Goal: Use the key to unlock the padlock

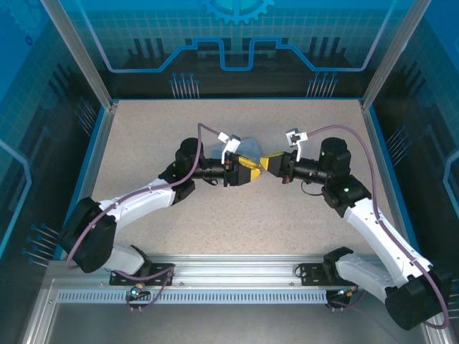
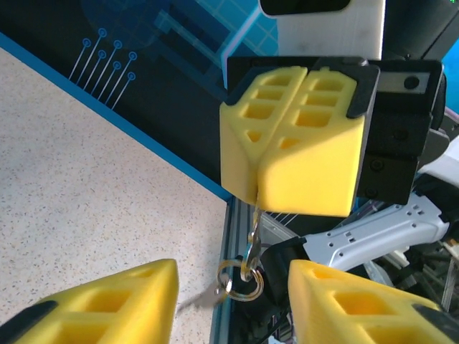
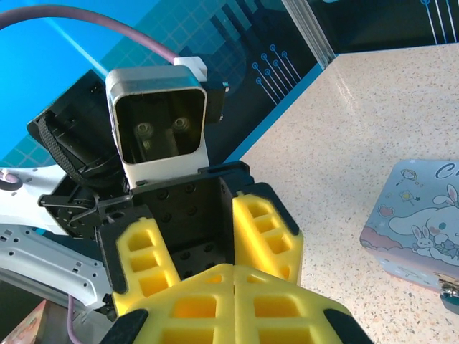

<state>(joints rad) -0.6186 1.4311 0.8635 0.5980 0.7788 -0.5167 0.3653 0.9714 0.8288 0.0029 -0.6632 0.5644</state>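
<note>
Above the surface (image 2: 86, 179), the right gripper (image 2: 258, 179) is pressed together, pinching the key (image 2: 254, 223). Its ring (image 2: 242, 281) dangles between the spread left gripper (image 2: 233, 276).

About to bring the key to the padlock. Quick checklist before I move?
1. Right gripper shut on the key: ok; its ring dangles below.
2. Left gripper open, holding nothing: ok.
3. Key blade direction: cannot tell, hidden between the fingers.
4. Padlock found: cannot tell; a metal bit at the tin's lower edge may be it.
5. Clearance between grippers: cannot tell; tips look close from above.
</note>
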